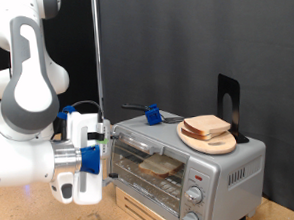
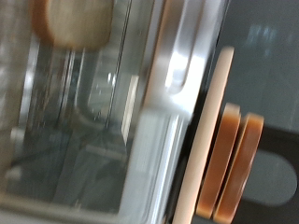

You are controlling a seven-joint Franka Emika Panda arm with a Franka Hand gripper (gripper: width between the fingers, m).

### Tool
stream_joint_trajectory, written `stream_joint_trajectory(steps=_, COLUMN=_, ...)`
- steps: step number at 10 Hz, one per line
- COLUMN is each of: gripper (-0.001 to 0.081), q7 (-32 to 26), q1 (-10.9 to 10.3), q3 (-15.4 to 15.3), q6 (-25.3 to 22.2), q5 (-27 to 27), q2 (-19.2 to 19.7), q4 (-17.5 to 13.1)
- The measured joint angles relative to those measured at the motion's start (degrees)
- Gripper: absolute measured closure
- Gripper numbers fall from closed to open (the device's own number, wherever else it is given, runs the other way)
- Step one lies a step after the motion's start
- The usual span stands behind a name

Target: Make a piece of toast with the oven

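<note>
The silver toaster oven (image 1: pixel 206 176) stands at the exterior view's lower right, with two round knobs (image 1: pixel 195 195) on its front. One slice of toast (image 1: pixel 160 166) lies on the wire rack inside; it also shows in the wrist view (image 2: pixel 70 21). More bread (image 1: pixel 206 126) lies on a round wooden plate (image 1: pixel 221 144) on top of the oven; the wrist view shows it edge-on as two tan slabs (image 2: pixel 234 159). My gripper (image 1: pixel 106 145) is at the oven's upper front edge, by the door handle (image 2: pixel 182 65). Its fingers do not show in the wrist view.
A blue-handled tool (image 1: pixel 152 115) and a black stand (image 1: pixel 229 100) are on the oven's top. A thin vertical pole (image 1: pixel 97 53) rises behind the gripper. The wooden table (image 1: pixel 33 212) runs under the arm at the exterior view's bottom left.
</note>
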State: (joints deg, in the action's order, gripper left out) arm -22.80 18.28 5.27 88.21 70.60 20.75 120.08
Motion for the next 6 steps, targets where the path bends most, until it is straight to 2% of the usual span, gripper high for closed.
stream_joint_trajectory(steps=3, gripper=-0.0002, q7=-0.62, q1=-0.46, q3=-1.32, q6=4.69, q5=4.73, q2=5.40, q4=-5.31)
stream_joint_trajectory(steps=6, gripper=-0.0002, q7=-0.48, q1=-0.91, q3=-2.49, q6=7.45, q5=5.22, q2=11.32, q4=-12.03)
